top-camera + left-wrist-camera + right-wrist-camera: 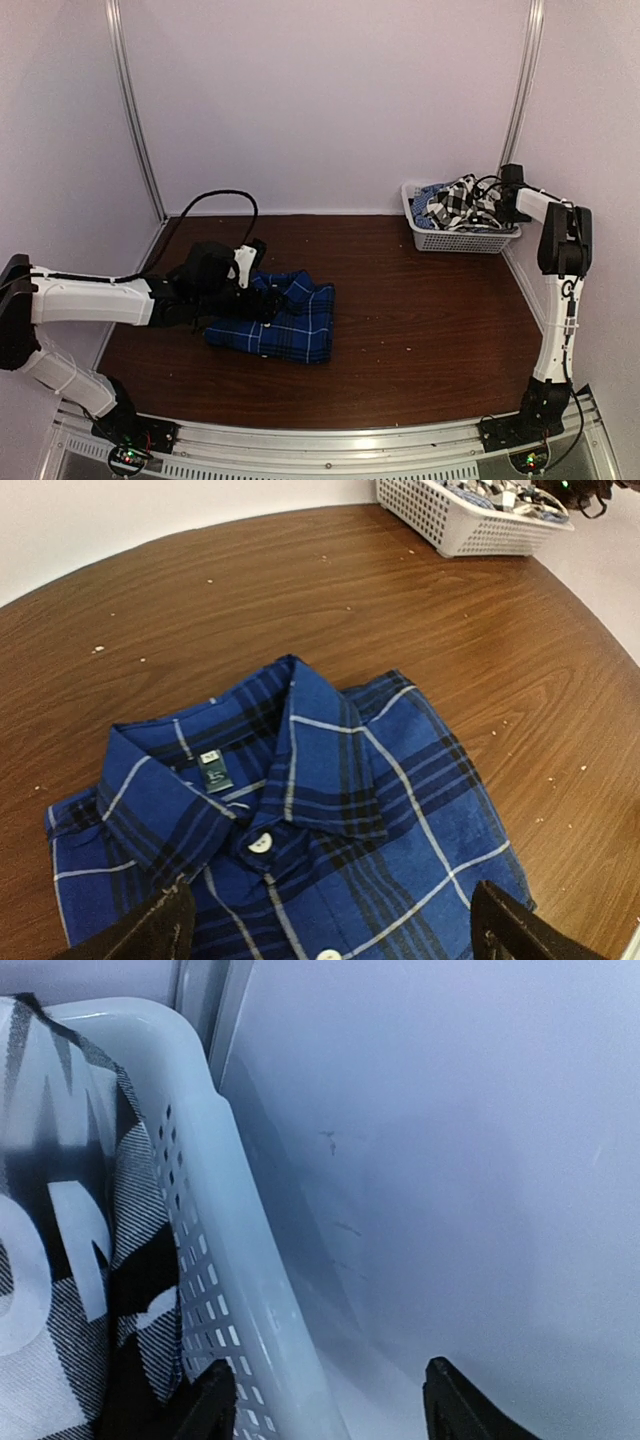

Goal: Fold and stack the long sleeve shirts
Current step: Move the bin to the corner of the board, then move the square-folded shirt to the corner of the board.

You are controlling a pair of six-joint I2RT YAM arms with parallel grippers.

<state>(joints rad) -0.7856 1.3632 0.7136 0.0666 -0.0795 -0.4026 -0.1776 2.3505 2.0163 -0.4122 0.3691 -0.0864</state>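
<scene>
I take the next job to be getting the black-and-white checked shirt (pixel 60 1260) out of the basket (pixel 200 1190), and that falls to the right gripper (pixel 320 1395); it hangs at the basket's right-hand wall with its jaws part-way apart and nothing between them that I would call a hold.

From this gripper the shirt lies to the left, inside the wall; the wall itself runs roughly between the 2 fingers, and to the right there is only bare side panel. So, as I judge it, the move turns on shifting left over the rim before closing.

The left gripper (pixel 330 905) is well apart from the basket, across the worktop (pixel 420 330); it hovers wide open and empty over the blue plaid shirt (pixel 330 820), which lies folded just ahead of and below its fingers, collar pointing away.
</scene>
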